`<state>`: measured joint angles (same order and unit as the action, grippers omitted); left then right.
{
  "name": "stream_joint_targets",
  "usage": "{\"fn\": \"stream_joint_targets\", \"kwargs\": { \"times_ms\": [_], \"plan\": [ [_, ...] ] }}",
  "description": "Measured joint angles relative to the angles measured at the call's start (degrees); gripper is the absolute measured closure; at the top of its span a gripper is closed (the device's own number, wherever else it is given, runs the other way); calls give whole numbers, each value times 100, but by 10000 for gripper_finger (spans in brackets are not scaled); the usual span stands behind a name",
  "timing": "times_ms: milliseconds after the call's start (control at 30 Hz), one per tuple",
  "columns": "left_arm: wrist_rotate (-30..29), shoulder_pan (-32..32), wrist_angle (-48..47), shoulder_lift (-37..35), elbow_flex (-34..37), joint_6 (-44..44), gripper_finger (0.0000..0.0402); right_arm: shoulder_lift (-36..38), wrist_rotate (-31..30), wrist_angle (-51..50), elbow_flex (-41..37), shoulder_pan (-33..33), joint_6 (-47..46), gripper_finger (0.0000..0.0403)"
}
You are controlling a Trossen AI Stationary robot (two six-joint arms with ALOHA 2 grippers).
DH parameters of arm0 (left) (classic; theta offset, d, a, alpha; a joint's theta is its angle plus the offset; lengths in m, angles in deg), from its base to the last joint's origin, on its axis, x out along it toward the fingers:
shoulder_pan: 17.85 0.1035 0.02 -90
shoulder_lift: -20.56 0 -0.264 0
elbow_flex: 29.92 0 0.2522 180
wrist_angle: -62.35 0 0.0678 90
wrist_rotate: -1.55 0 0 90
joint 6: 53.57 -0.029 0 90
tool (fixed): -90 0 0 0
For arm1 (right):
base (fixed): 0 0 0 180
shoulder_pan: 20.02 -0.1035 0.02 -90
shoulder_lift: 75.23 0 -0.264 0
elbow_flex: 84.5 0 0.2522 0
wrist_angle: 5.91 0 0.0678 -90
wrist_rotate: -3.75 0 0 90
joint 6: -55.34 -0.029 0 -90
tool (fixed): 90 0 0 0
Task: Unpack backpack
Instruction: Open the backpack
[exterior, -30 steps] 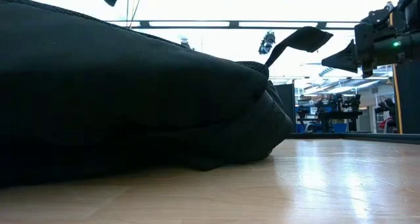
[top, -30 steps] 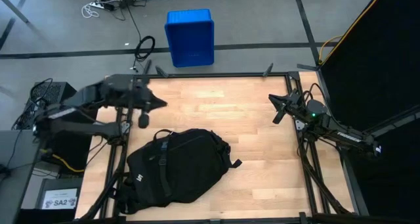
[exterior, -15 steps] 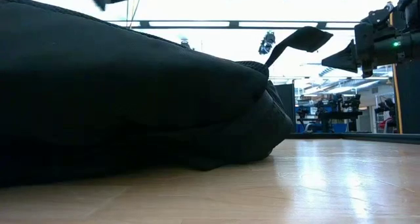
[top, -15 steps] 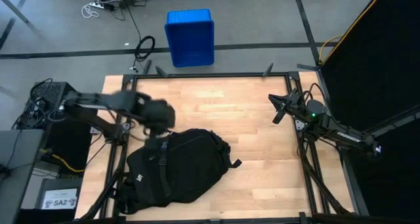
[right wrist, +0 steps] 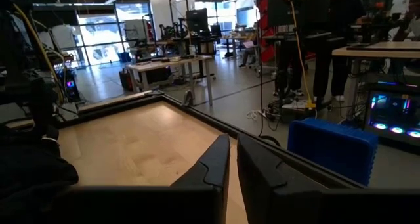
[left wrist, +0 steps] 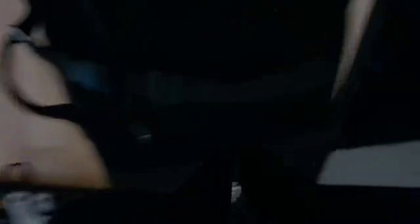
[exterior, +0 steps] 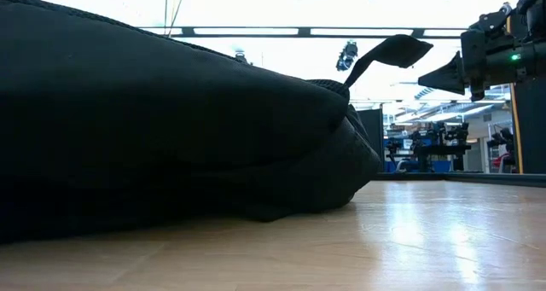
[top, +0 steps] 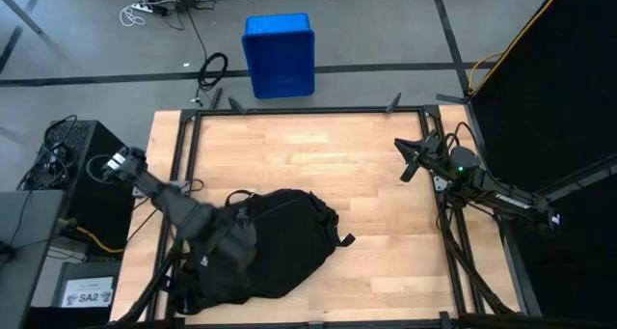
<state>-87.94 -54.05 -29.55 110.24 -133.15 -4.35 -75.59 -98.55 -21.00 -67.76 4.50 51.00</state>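
The black backpack (top: 289, 237) lies flat on the wooden table near its front left corner and fills most of the low view (exterior: 171, 112). A strap end (exterior: 388, 50) sticks up at its right side. My left gripper (top: 234, 250) points down over the backpack's left part and shows blurred and shut. Its own wrist view holds mostly dark fabric (left wrist: 210, 86). My right gripper (top: 409, 167) waits at the table's right edge, level and shut, with nothing between its fingers (right wrist: 233, 159). My left gripper stands over the backpack's left part, pointing down from above. Blur and the dark fabric hide the fingertips, so I cannot tell whether it touches the backpack.
A blue plastic crate (top: 279, 54) stands on the floor beyond the table's far edge and also shows in the right wrist view (right wrist: 331, 148). Bare wood (top: 386, 261) lies right of the backpack. A black metal frame (top: 308, 110) rims the table.
My left arm has swung from above the table's far left corner toward the near edge and down. It has tipped from nearly level to pointing down over the backpack's left part. The backpack has kept its place.
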Motion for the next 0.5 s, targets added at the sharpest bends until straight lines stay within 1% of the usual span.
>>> {"fn": "stream_joint_targets", "kwargs": {
  "times_ms": [33,133,167,233,333,433,500],
  "plan": [
    [-199,-106,219,21,0,359,402,0,0,0,0,0,-1,400],
    [-1233,-393,636,130,0,1657,402,0,0,-2,0,0,-1,402],
    [-1399,-437,688,183,0,1969,401,0,0,0,0,0,0,402],
    [-1348,-527,751,289,0,2191,400,0,0,-1,0,0,0,399],
    [-1071,-712,885,475,0,2010,390,0,-2,2,0,0,-2,395],
    [-978,-934,1249,770,0,1636,364,0,-2,17,0,0,0,394],
    [-780,-1041,1516,999,1,1439,339,0,0,20,0,0,0,396]
  ]
}}
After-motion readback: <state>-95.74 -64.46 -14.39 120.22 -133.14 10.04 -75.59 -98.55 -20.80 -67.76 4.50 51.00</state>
